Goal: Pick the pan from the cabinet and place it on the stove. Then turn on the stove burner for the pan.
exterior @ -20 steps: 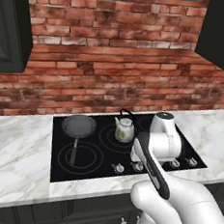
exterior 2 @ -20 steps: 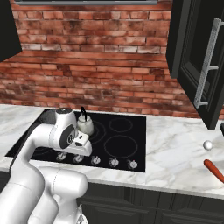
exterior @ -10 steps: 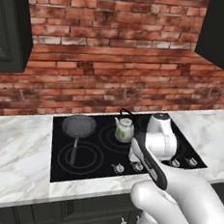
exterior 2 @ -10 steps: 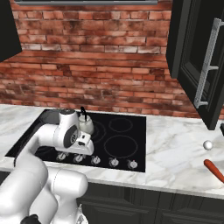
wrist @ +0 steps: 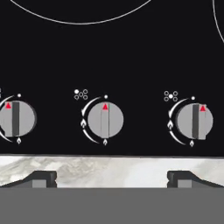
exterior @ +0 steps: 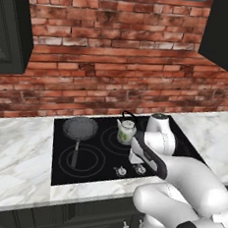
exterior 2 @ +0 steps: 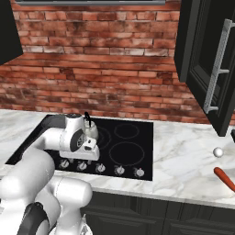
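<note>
1. Red brick wall (exterior: 116,62) stands behind a pale marble counter (exterior: 18,151), and the black glass stove (exterior: 89,160) is set into this counter.
2. The pan (exterior: 80,128) already sits on the stove, on the ring at the back left corner, with its thin handle pointing toward the front edge. A small pale kettle (exterior: 125,131) stands on the stove near the back middle, apart from the pan.
3. The cabinet (exterior 2: 209,64) hangs above the right end of the counter with one door swung open.
4. The gripper (wrist: 112,177) hovers over the row of knobs at the front edge of the stove. Its jaws are spread wide and hold nothing. In the hand view the middle knob (wrist: 105,120) lies between the two fingertips (wrist: 41,178), with one more knob on each side.
5. I judge that placing is done and only the burner remains.
6. Risks: the knobs are close together and look alike, so the fingers may close on a knob that serves another ring, for example the one under the kettle. If the jaws come down off centre, they may slip on the small knob and not turn it.
</note>
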